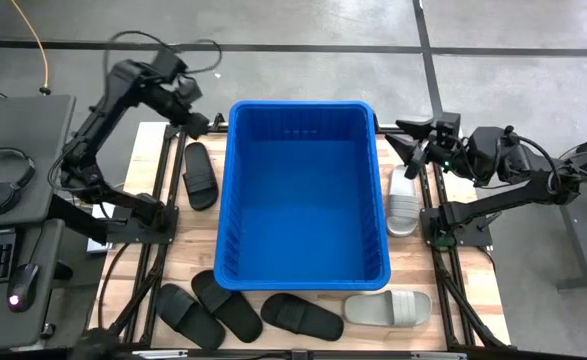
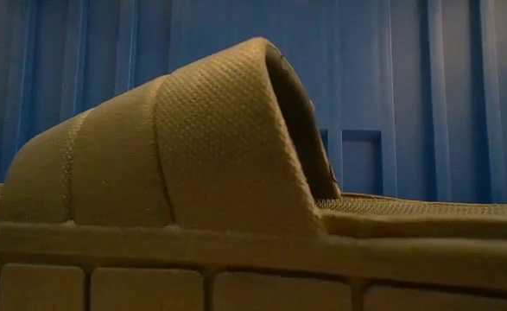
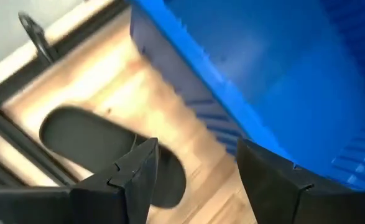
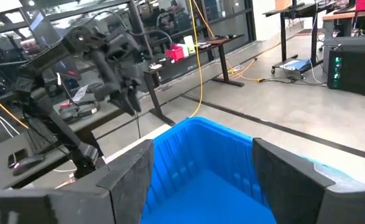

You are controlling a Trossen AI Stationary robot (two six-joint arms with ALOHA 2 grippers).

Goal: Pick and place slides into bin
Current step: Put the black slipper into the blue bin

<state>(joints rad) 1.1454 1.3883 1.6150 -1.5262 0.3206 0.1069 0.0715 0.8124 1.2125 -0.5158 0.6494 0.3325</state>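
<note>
Your nearest target is the black slide point(image 1: 200, 174) lying flat on the wooden table point(image 1: 199, 240) just beside the bin's left wall; three more black slides point(image 1: 245, 309) and a grey slide point(image 1: 388, 307) lie along the near edge, and another grey slide point(image 1: 402, 203) sits by the right wall. The bin point(image 1: 305, 272) itself looks empty. Expect these to be light, soft foam that flexes under pressure, with a matte, grippy surface; take hold across the wide strap, where the arch gives your fingers something to close on. Your left gripper point(image 3: 194, 168) hovers open and empty above the black slide; your right gripper point(image 4: 201, 165) waits open and empty at the bin's right rim
</note>
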